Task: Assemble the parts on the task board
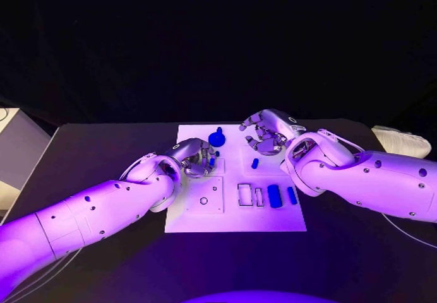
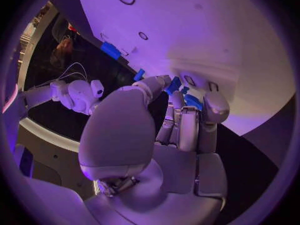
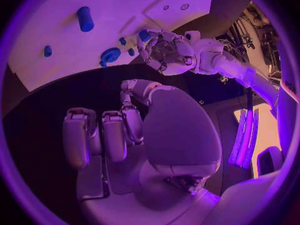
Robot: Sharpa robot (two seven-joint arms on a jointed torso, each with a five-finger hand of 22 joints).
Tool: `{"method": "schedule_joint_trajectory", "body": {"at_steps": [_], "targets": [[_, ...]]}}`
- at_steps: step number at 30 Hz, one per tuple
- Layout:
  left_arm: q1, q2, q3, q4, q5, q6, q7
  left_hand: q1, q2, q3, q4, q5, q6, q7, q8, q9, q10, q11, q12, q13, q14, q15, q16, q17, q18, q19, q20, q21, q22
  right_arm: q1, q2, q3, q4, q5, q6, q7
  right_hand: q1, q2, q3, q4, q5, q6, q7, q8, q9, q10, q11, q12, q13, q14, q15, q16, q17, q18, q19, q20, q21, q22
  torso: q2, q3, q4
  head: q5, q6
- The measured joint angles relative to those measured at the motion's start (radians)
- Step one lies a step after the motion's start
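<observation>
Left hand [image 1: 193, 158] sits over the left-centre of the task board [image 1: 237, 221], fingers curled down around a small blue part [image 1: 212, 162]; in the left wrist view [image 2: 181, 120] the fingertips close against blue pieces [image 2: 187, 97] on the white plate, but how firm the grip is, or whether it's just contact, cannot be told since the fingers cover most of the part. Right hand [image 1: 269, 134] hovers above the board's far-right area, fingers curled inward with nothing visible in them; in the right wrist view [image 3: 125, 130] its fingers are bent in over dark table, no part between them. Blue round knob-like part [image 1: 216, 137] stands near the far edge of the board, between the two hands, with a short stem pointing away from the robot. Small blue peg [image 1: 255, 163] lies mid-board, just on the near side of the right hand's fingers, long axis roughly running near-to-far. Two longer blue bars [image 1: 275, 196] and [image 1: 292, 195] lie side by side at the near-right of the board, long axes running near-to-far, next to rectangular outlined slots [image 1: 245, 194]. Square recess with a small hole [image 1: 204, 201] sits near-left. Right forearm hides the board's right edge.
</observation>
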Motion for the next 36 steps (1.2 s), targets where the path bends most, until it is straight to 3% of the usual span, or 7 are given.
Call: {"method": "schedule_joint_trajectory", "body": {"at_steps": [36], "targets": [[-0.004,0.005,-0.001,-0.011,0.001,0.023,-0.007,-0.011,-0.011,-0.02,0.003,-0.001,-0.007,0.004,-0.004,-0.009,0.003,0.003,0.0,0.004,0.0,0.0,0.0,0.0,0.0,0.0,0.0,0.0,-0.007,0.002,-0.003,0.0,0.001,0.002,0.0,0.0,-0.004,-0.004,0.0,-0.006,0.0,0.001,-0.001,0.0,-0.001,0.0,0.0,0.0,0.0,0.0,0.0,0.0,0.0,0.0,0.0,0.0,0.0,-0.001,-0.001,0.0003,0.0012,-0.003,-0.006]]}}
